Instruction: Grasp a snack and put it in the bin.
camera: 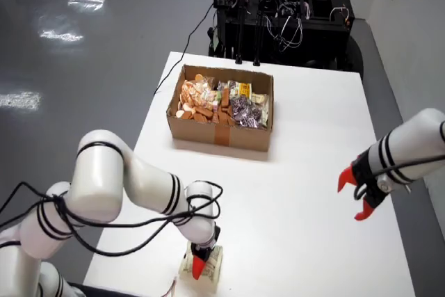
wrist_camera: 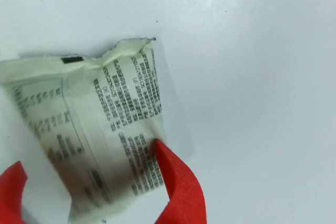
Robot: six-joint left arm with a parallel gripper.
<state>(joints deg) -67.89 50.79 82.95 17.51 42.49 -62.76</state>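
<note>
A cream snack packet with black print lies flat on the white table, near its front edge in the overhead view. My gripper is down over it. In the wrist view my gripper is open with its red fingers on either side of the packet. The right finger touches the packet's edge. The left finger stands a little apart from it. The cardboard box at the far left of the table holds several snack packs.
A second white arm with an open red gripper hangs still over the table's right side. Black equipment with cables stands behind the table. The packet lies close to the table's front edge.
</note>
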